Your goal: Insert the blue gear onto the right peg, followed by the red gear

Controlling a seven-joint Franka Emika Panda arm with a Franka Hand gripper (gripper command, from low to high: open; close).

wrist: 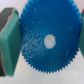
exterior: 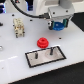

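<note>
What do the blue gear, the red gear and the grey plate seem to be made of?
Blue gear: probably plastic; bright, even blue with a slightly grainy, matte face and sharp moulded teeth.
Red gear: probably plastic too; solid red, smooth, with a faint shine.
Grey plate: unclear, perhaps metal or hard plastic; flat dull grey with a black edge.

Blue gear (wrist: 48, 42) cropped at the wrist view's edges; peg (exterior: 51, 51) too small and blurred to resolve.

Pincer (exterior: 60, 24) holds blue gear (exterior: 61, 24) above white board.
</note>
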